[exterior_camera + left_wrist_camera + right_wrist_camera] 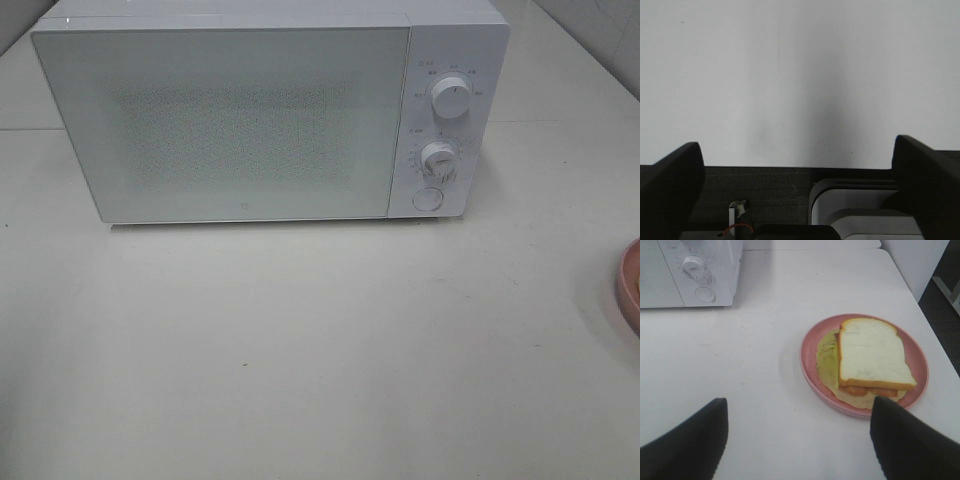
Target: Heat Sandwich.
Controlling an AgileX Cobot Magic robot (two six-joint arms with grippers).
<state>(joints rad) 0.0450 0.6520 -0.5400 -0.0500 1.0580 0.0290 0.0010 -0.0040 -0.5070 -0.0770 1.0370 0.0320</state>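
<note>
The sandwich [872,355], white bread with a tan crust and a yellowish layer under it, lies on a round pink plate [807,357] in the right wrist view. My right gripper [800,440] hovers just short of the plate, open, with nothing between its dark fingers [690,440]. In the high view the sandwich is out of sight and only the plate's rim [630,285] shows at the right edge. The white microwave [240,120] stands at the back with its door closed. My left gripper [800,185] is open and empty over bare white table; neither arm appears in the high view.
The microwave's panel has two knobs [451,97] and a round button [427,199] on its right side. The white table [300,340] stretches in front of it. A dark strip and grey hardware [855,205] lie below the left gripper.
</note>
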